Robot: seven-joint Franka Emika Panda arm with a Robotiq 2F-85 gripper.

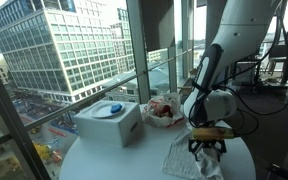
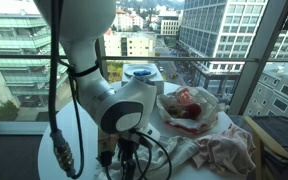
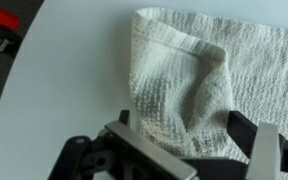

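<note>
Your tool (image 1: 206,151) is over the white towel (image 3: 184,70), jaws apart, raised fold between them.
Towel sits near the desk (image 3: 54,90) edge; bare desk beside it in the wrist view, white box (image 1: 109,122) well apart.

- Wrist view: the worktop (image 3: 54,90) is bare from 8 to 11 o'clock of the claw (image 3: 184,122).
- The bumpy towel (image 3: 219,65) fills 12 to 3 o'clock.
- In an exterior view, the box (image 1: 109,122) and the plate (image 1: 164,110) block 9 to 11 o'clock.

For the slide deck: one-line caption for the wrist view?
Open claw straddles a raised fold of a white towel on a white table.
</note>
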